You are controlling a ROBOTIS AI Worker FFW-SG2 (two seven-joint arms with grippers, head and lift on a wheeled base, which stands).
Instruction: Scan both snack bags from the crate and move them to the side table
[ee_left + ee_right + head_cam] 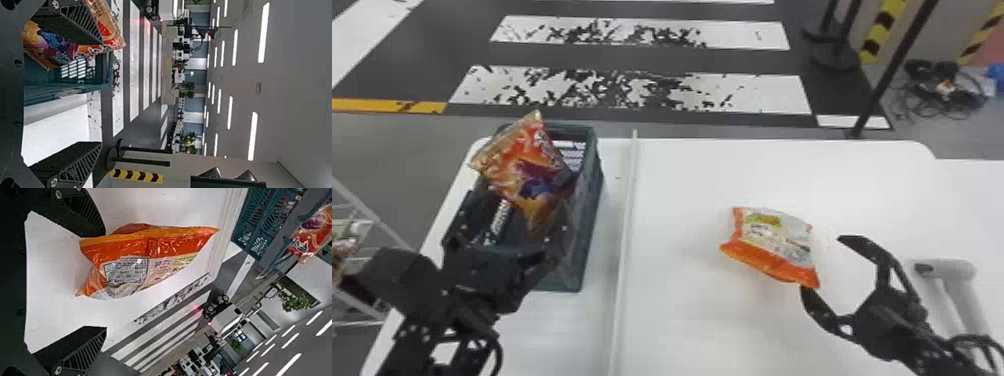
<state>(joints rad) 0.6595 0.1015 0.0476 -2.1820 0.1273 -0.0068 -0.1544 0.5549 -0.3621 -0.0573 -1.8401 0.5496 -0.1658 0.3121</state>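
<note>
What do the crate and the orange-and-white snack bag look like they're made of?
The crate looks like rigid dark green plastic, fairly matte, judging by its slotted, molded-looking walls. The orange-and-white snack bag seems to be thin, glossy film, given its bright highlights and creases; whether it's plain plastic or foil-lined, I can't tell.

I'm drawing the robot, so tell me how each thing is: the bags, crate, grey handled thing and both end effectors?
Left end effector: open
Right end effector: open
Crate: upright, open at the top
Purple-and-orange bag: tilted, poking above the crate's rim
Orange-and-white bag: puffed, not gripped
Grey handled thing: lying on the white table; can't tell if it's switched on
</note>
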